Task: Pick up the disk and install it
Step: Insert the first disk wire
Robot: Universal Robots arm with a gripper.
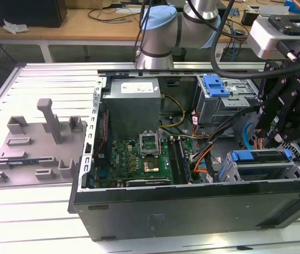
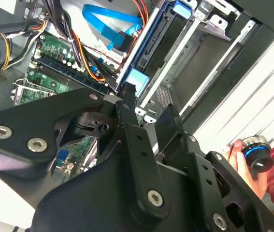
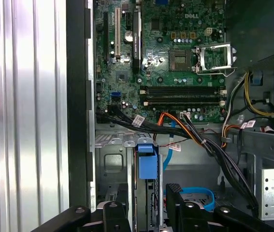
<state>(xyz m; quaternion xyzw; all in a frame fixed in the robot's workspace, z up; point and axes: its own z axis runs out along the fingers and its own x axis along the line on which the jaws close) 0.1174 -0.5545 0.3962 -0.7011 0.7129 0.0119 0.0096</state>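
The jaws stand apart, open, gripping nothing, poised over the metal drive cage (image 1: 255, 170) at the exterior view's right. The disk (image 3: 147, 166) sits edge-up in that cage, and its blue carrier rail (image 2: 137, 80) shows in the gap between the two fingers in both wrist views. Orange and black cables (image 3: 190, 128) run just beside it to the green motherboard (image 3: 175, 48) inside the open computer case (image 1: 192, 203). A person's hand (image 2: 237, 155) rests outside the case wall. The case lies on the slatted desk (image 1: 33, 217), close beside a grey fixture tray (image 1: 38, 143).
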